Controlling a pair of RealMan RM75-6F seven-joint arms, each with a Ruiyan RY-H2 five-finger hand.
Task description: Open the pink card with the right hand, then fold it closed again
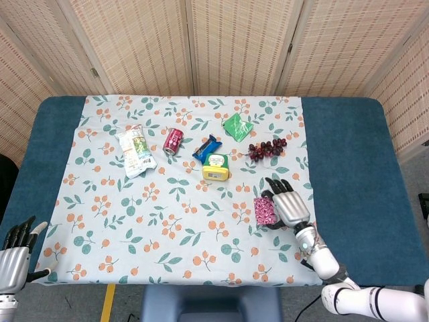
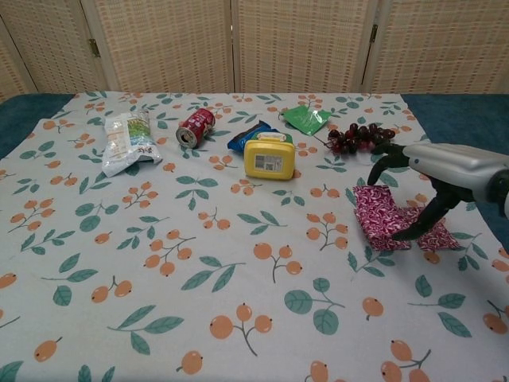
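Note:
The pink patterned card [image 2: 377, 216] lies on the floral cloth at the right, in front of the grapes. Its left flap stands tilted up off the cloth and leans to the right; the other half [image 2: 442, 239] lies flat under the hand. My right hand [image 2: 447, 165] arches over the card with its fingers curled down at the far edge and its thumb at the flap's near edge, holding the flap. In the head view the card [image 1: 264, 210] shows just left of the right hand [image 1: 289, 202]. My left hand [image 1: 15, 251] hangs off the table's near left corner, fingers apart, empty.
A yellow box [image 2: 270, 157], a blue snack packet [image 2: 250, 135], a red can [image 2: 195, 127], a white bag [image 2: 126, 142], a green packet [image 2: 306, 118] and dark grapes [image 2: 362, 137] lie across the far half of the cloth. Bare blue tabletop [image 1: 348, 168] runs along the right.

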